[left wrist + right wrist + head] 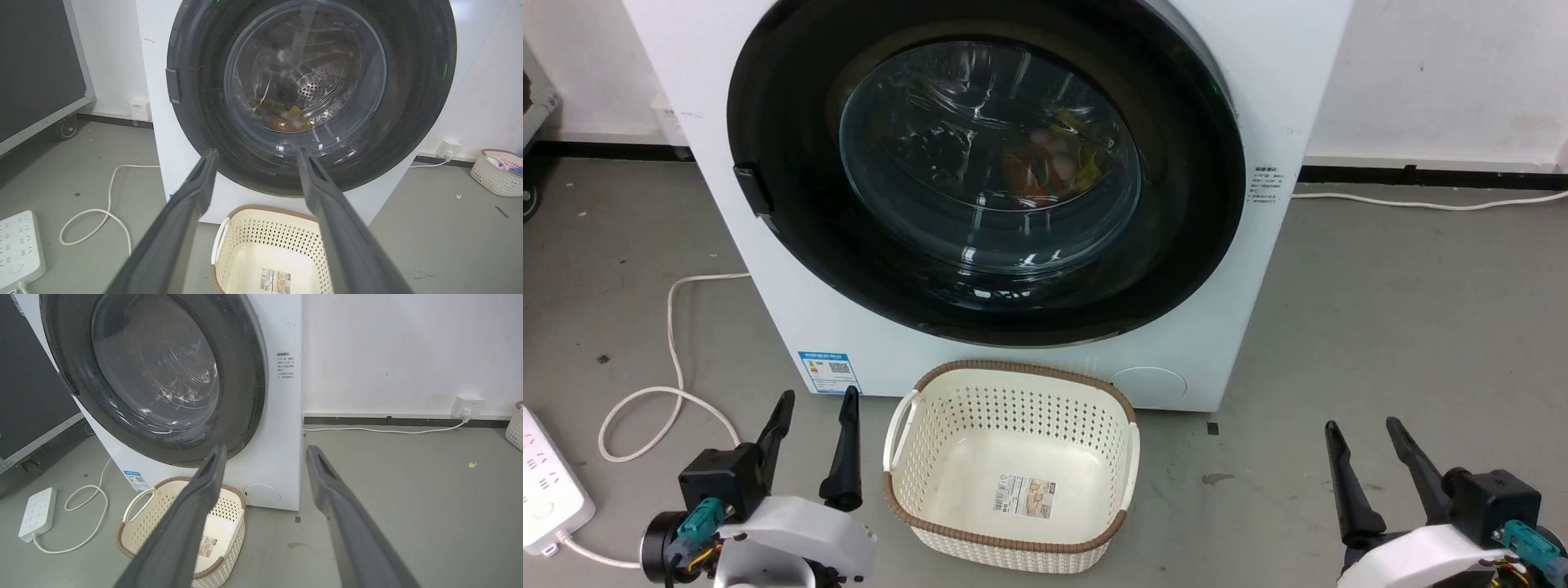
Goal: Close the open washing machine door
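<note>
The white washing machine [1258, 98] stands in front of me, its blue label sticker [829, 371] low on the front. Its round black-framed door [784, 204] with the bulging glass window [988, 155] stands slightly open, and coloured laundry shows through the glass. In the left wrist view the same door [408, 81] faces me squarely. My left gripper [817, 404] is open at the lower left, well short of the machine. At the lower right my right gripper [1364, 429] is open too, holding nothing. In the right wrist view the door [245, 396] is seen from the side.
A cream perforated basket [1013, 376] with a brown rim stands on the grey floor just before the machine, between my grippers. A white power strip [547, 482] and its looping cable [670, 327] lie at the left. Another basket [498, 171] sits by the far right wall.
</note>
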